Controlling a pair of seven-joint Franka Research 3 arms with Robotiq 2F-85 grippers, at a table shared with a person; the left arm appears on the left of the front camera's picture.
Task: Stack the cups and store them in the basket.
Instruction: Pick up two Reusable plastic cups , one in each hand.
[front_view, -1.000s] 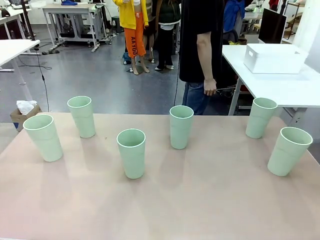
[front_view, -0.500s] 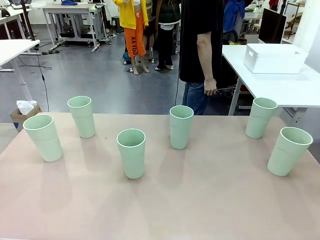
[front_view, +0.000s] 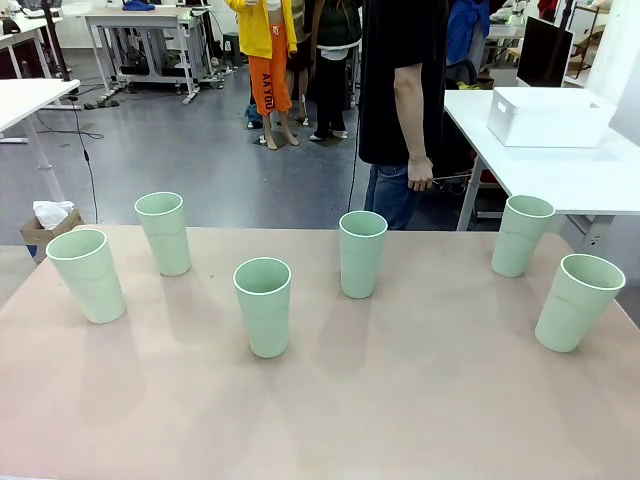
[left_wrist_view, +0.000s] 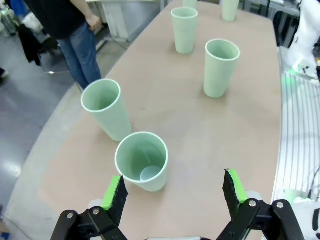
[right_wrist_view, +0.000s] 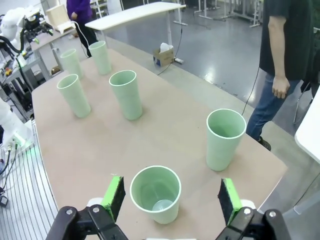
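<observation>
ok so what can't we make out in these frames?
- Basket, front view: inside hidden by its own near wall; contents unknown.
- Two far cups, left wrist view: rims cut by top edge.
- Person, front view: lower legs behind the table.

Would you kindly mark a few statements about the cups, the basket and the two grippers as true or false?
1. Six cups stand upright and apart on the table. True.
2. The basket sits among the cups. False: it is on a white table beyond the far right corner.
3. The left gripper is open, with a cup just ahead of its fingers. True.
4. The right gripper is shut on a cup. False: it is open and holds nothing; a cup stands on the table between its fingers.
5. Two cups are already stacked. False: none sits inside another.
</observation>
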